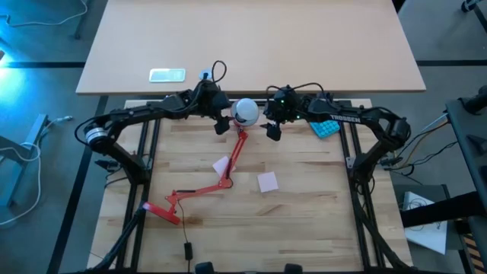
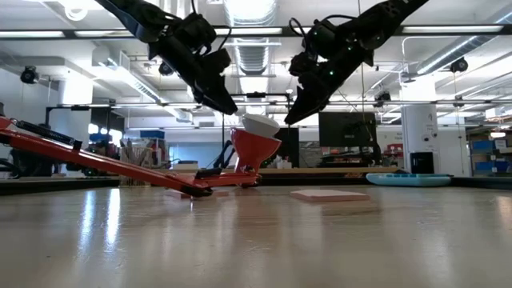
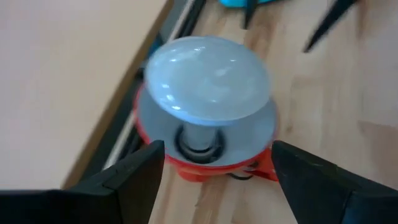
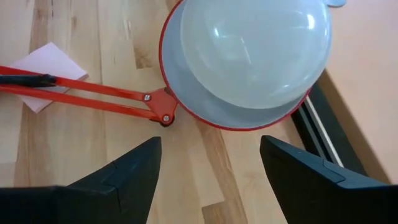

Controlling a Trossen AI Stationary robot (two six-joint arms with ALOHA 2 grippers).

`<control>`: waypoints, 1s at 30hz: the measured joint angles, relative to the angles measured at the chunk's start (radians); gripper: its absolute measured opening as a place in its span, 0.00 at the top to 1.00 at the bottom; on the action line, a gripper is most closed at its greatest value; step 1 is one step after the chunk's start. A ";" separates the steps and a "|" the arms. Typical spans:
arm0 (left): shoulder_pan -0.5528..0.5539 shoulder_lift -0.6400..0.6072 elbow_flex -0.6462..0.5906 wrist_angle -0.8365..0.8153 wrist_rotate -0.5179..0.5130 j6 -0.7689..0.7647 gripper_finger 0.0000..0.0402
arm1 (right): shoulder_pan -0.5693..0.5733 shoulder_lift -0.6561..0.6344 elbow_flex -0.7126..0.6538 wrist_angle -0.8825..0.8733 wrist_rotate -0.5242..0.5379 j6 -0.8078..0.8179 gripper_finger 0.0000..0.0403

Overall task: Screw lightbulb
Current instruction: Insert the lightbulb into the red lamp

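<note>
The lightbulb [image 3: 208, 87] is sitting in the red lamp [image 3: 205, 163]; only the left wrist view is showing its base. Both the left gripper [image 1: 222, 124] and right gripper [image 1: 272, 131] are flanking it, open and empty.

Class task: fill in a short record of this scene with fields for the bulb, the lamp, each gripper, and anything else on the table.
lightbulb: seated in the lamp's shade, screw base down, not held
red lamp: folded arms lying on the wooden table
left gripper: open, beside the shade
right gripper: open, on the shade's other side
pink sticky notes: two, flat on the table
blue object: by the right arm
</note>
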 joint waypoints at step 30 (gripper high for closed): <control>-0.013 -0.122 -0.145 0.187 0.215 -0.075 0.29 | 0.001 -0.100 -0.038 0.057 -0.033 -0.039 0.30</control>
